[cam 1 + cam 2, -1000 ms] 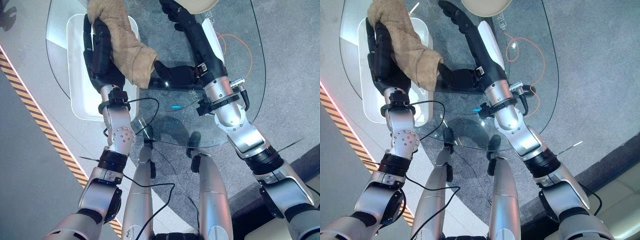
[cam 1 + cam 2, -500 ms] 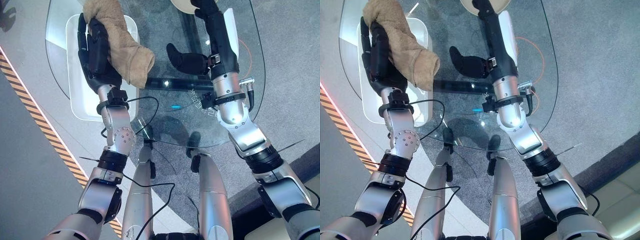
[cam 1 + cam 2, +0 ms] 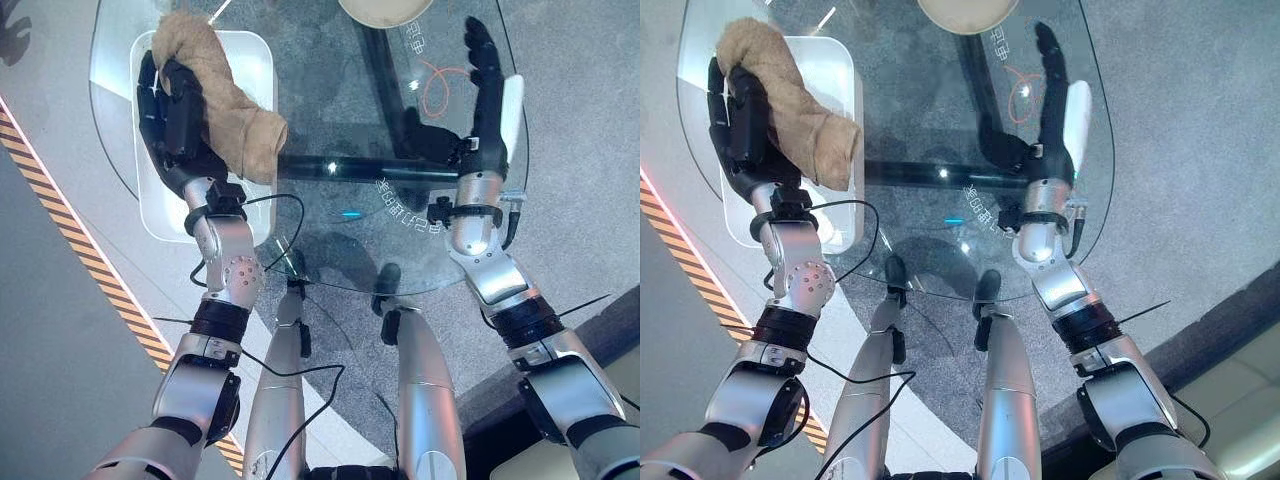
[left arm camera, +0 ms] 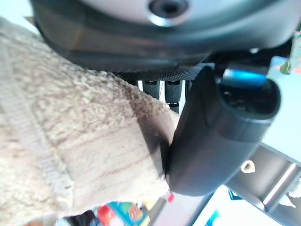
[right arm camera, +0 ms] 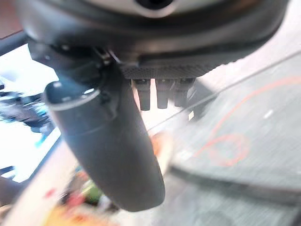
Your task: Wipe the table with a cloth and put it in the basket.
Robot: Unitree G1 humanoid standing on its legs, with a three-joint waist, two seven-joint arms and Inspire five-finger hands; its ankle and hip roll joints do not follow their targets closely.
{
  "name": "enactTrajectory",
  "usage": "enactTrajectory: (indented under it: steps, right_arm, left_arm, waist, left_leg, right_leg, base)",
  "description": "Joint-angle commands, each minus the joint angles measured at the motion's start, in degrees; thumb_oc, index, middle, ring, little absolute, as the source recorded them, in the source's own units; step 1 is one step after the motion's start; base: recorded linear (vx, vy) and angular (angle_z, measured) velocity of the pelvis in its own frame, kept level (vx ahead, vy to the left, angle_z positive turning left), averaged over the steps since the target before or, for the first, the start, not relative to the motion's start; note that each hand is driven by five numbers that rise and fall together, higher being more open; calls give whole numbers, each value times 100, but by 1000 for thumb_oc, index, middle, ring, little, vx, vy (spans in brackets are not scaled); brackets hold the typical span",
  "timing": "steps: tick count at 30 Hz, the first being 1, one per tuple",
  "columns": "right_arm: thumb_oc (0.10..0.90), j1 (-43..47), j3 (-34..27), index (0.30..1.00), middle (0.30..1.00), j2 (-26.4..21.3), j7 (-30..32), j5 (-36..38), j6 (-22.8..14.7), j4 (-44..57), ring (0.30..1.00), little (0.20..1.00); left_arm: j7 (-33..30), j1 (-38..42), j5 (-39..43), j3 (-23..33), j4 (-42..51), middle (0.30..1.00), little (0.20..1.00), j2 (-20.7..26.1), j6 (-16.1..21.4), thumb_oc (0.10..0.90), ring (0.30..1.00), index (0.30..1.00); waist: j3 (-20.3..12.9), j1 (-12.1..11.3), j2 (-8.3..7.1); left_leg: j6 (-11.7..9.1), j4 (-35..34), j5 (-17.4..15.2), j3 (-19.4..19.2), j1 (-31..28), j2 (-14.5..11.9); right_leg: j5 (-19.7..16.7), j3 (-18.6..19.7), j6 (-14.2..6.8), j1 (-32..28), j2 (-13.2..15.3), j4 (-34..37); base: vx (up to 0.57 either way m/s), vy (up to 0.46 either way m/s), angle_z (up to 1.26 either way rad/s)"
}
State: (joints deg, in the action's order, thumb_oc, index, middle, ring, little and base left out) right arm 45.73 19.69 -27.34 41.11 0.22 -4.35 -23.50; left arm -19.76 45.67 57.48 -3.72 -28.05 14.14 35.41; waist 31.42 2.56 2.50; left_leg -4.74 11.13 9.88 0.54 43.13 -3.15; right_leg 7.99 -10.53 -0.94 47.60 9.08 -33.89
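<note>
A tan terry cloth [image 3: 225, 110] hangs from my left hand [image 3: 170, 125] above the white basket [image 3: 255, 60] at the table's left edge. The left wrist view has the thumb [image 4: 216, 136] pressed against the cloth [image 4: 70, 141], pinching it to the hand. One end of the cloth droops past the basket's right rim over the round glass table [image 3: 340, 240]. My right hand [image 3: 482, 120] hovers over the right side of the glass, open, fingers straight and pointing away from me, holding nothing. Its thumb [image 5: 108, 150] stands free.
A beige round dish [image 3: 385, 10] sits at the table's far edge. A dark bar [image 3: 370, 170] of the table frame runs under the glass. An orange cord loop [image 3: 440, 85] lies on the floor below. Yellow-black hazard tape [image 3: 70, 230] crosses the floor at left.
My right hand has swung from the table's middle to its right side, away from the cloth. My left hand has carried the cloth a little left, further over the basket.
</note>
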Motion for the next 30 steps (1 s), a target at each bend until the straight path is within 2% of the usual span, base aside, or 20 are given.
enactTrajectory:
  steps: [1, 10, 14, 21, 30]
  right_arm:
    - [800, 373, -322, 900, 900, -431, 764, 265, -568, -37, 900, 900]
    - [800, 492, -266, 900, 900, -725, 1599, 957, -912, -1749, 900, 900]
    - [800, 568, -244, 900, 900, -812, 1741, 1219, -939, -2423, 900, 900]
    - [800, 484, -383, 900, 900, -814, 1648, 1564, -1020, -3399, 900, 900]
    - [800, 281, -468, 900, 900, -725, 1189, 1673, -783, -4704, 900, 900]
  left_arm:
    - [4, 958, -556, 215, 214, 300, 200, 746, 968, 100, 300, 300]
    - [-231, 1278, -434, 37, -503, 300, 200, 1283, 1051, 100, 300, 300]
    - [-336, 1496, -376, -91, -854, 300, 200, 1536, 1033, 100, 300, 300]
    - [-717, 1764, -671, -276, -1283, 300, 200, 1879, 829, 100, 300, 300]
    - [-1209, 2130, -1335, -705, -1957, 300, 200, 2153, 310, 100, 300, 300]
  waist:
    - [-162, -109, -157]
    - [-162, -101, -149]
    - [-162, -94, -140]
    - [-162, -86, -131]
    - [-162, -63, -116]
  left_leg:
    - [83, 819, -1104, -288, -94, 191]
    - [67, 841, -1133, -281, -62, 166]
    - [64, 875, -1148, -282, -30, 143]
    - [68, 893, -1161, -294, 1, 102]
    - [102, 956, -1178, -323, 45, 50]
  right_leg:
    - [-400, 306, -353, -332, -270, 997]
    - [-382, 316, -339, -285, -329, 957]
    - [-368, 321, -324, -255, -347, 927]
    - [-345, 338, -300, -237, -391, 919]
    - [-336, 348, -274, -211, -418, 888]
  base:
    - [0, 0, 0]
    - [-2, 1, -1]
    - [0, 0, 0]
    - [0, 0, 0]
    - [0, 0, 0]
